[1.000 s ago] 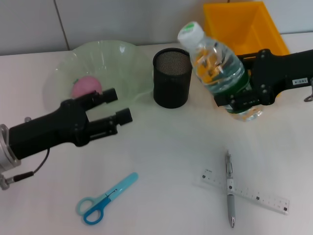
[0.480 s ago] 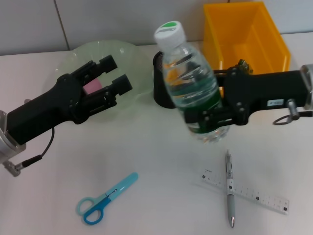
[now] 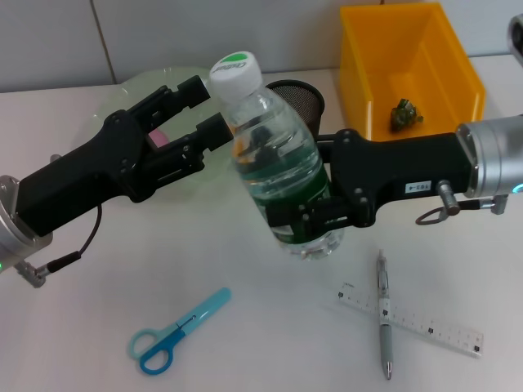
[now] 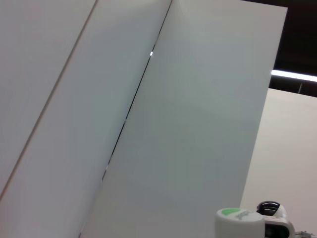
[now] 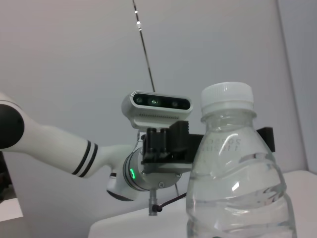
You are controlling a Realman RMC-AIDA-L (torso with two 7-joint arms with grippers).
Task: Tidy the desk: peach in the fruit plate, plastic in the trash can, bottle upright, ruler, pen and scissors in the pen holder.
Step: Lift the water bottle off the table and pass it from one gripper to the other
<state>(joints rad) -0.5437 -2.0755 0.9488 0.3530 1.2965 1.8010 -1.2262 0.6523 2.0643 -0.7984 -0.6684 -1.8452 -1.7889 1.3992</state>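
Note:
My right gripper (image 3: pixel 306 214) is shut on the lower body of the clear water bottle (image 3: pixel 278 159), holding it tilted above the desk's middle with its white-and-green cap (image 3: pixel 234 71) toward the back left. My left gripper (image 3: pixel 204 106) is open, its fingers just left of the cap. The right wrist view shows the bottle (image 5: pixel 233 188) close up, and the cap (image 4: pixel 237 221) shows in the left wrist view. The pink peach (image 3: pixel 154 140) lies in the pale green fruit plate (image 3: pixel 122 88), mostly hidden by the left gripper. On the desk lie blue scissors (image 3: pixel 176 331), and a pen (image 3: pixel 383 314) crossed over a clear ruler (image 3: pixel 429 328).
The black mesh pen holder (image 3: pixel 309 95) stands behind the bottle. A yellow bin (image 3: pixel 445 61) at the back right holds a crumpled dark scrap (image 3: pixel 404 114). My left arm (image 5: pixel 59 144) shows beyond the bottle in the right wrist view.
My right gripper has carried the bottle leftward to the desk's middle. My left gripper has moved up, close beside the cap.

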